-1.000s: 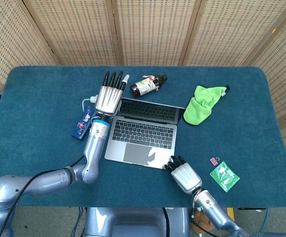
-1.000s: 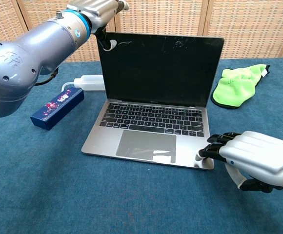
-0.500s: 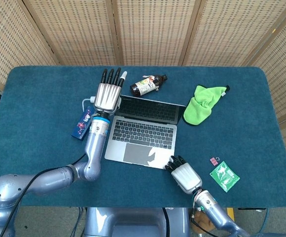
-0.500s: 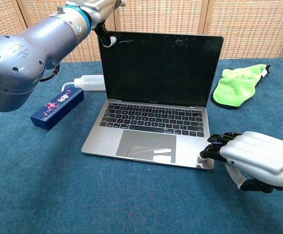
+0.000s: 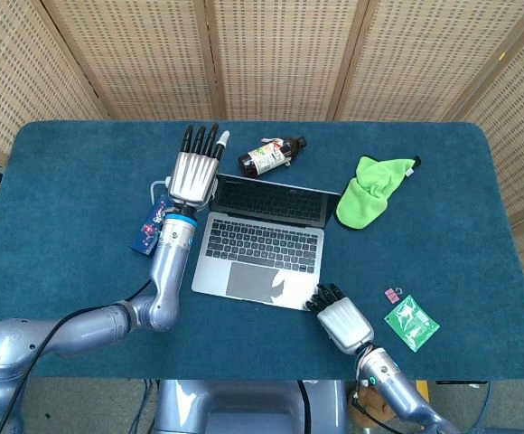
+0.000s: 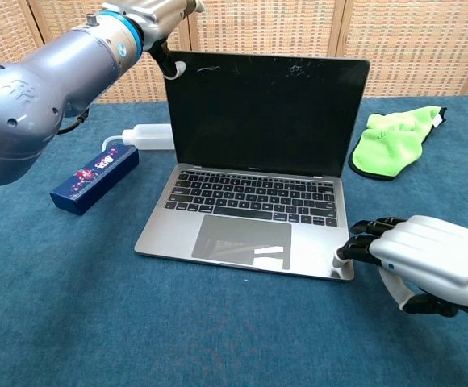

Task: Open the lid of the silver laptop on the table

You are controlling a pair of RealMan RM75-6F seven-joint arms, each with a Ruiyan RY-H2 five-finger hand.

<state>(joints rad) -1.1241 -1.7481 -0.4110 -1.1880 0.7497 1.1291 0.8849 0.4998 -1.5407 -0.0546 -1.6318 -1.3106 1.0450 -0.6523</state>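
The silver laptop (image 5: 262, 244) lies mid-table with its lid (image 6: 266, 113) raised upright and the screen dark. My left hand (image 5: 194, 172) hovers at the lid's top left corner with its fingers stretched straight toward the back of the table. In the chest view this left hand (image 6: 149, 12) shows its thumb touching that corner. My right hand (image 5: 341, 318) sits at the base's front right corner. Seen from the chest, the right hand (image 6: 432, 262) has its fingers bent down, with the fingertips (image 6: 355, 248) against the corner's edge, gripping nothing.
A brown bottle (image 5: 269, 155) lies behind the lid. A green cloth (image 5: 370, 188) is to the right. A blue box (image 6: 95, 177) and a white squeeze bottle (image 6: 149, 135) lie left of the laptop. A green packet (image 5: 411, 323) and a pink clip (image 5: 392, 294) lie near my right hand.
My left hand has drifted slightly left at the lid's corner. My right hand has slid a little right, off the base's top to its edge. The lid stands as before.
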